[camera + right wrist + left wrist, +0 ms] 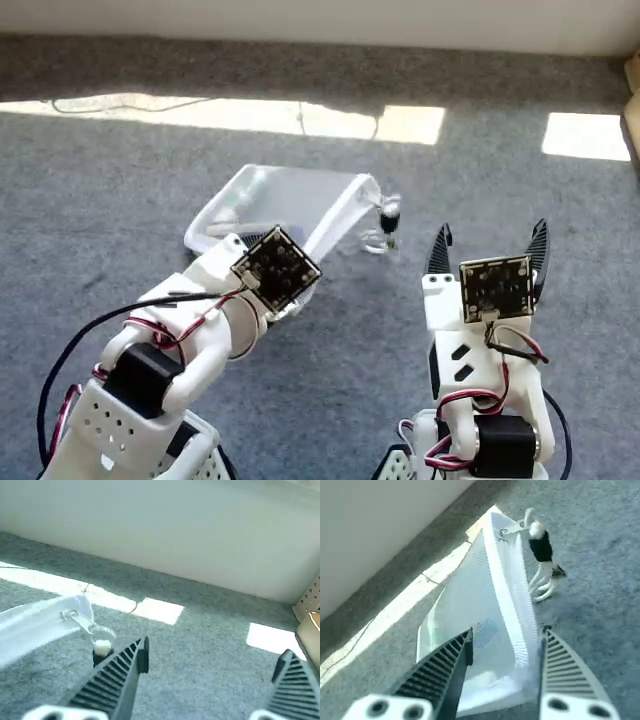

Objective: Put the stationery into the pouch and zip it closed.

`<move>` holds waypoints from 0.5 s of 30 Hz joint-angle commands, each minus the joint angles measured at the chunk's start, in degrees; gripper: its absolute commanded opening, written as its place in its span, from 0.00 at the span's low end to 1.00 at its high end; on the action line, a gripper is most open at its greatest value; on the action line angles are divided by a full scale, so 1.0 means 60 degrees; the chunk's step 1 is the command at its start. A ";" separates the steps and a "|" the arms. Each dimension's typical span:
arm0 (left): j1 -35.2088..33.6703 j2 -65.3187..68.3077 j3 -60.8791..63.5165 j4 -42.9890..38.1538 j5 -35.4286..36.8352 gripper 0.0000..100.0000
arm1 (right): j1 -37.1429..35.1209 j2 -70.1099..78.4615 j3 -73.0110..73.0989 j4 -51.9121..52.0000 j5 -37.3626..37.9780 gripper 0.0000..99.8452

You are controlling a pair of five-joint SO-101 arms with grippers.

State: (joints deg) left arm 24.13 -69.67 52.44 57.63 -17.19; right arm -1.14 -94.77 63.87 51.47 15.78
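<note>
A translucent white pouch [290, 200] is up off the grey carpet, its zipper edge running towards the pull. From the zipper pull hangs a black and white charm [388, 222] at the pouch's far right corner. My left gripper [506, 632] is open and straddles the pouch's [485, 605] near end, one finger on each side. Faint bluish shapes show through the mesh; I cannot tell what they are. My right gripper [492, 232] is open over bare carpet, to the right of the charm [101, 647] and apart from it. The pouch's corner [40, 617] lies beside its left finger.
Grey carpet [120, 180] lies below the pouch, with bright sunlit patches [410, 122] behind it. A thin cable [110, 100] lies at the back left. A pale wall [175, 525] bounds the far side, and a beige object [310, 615] stands at the right edge.
</note>
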 commanded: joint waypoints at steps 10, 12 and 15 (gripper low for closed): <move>0.0505 -0.0711 -0.1853 0.1158 0.1363 0.23 | -0.0095 0.0007 -0.0183 0.0037 -0.0117 0.36; 0.0535 -0.1399 -0.1839 0.1158 0.1363 0.20 | -0.0095 0.0007 -0.0183 0.0037 -0.0117 0.35; 0.0505 -0.2513 -0.1707 0.1158 0.1363 0.18 | -0.0081 -0.0007 -0.0183 0.0051 -0.0117 0.27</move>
State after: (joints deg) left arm 26.33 -77.05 44.35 64.48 -9.80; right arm -1.14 -94.77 63.87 51.47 15.78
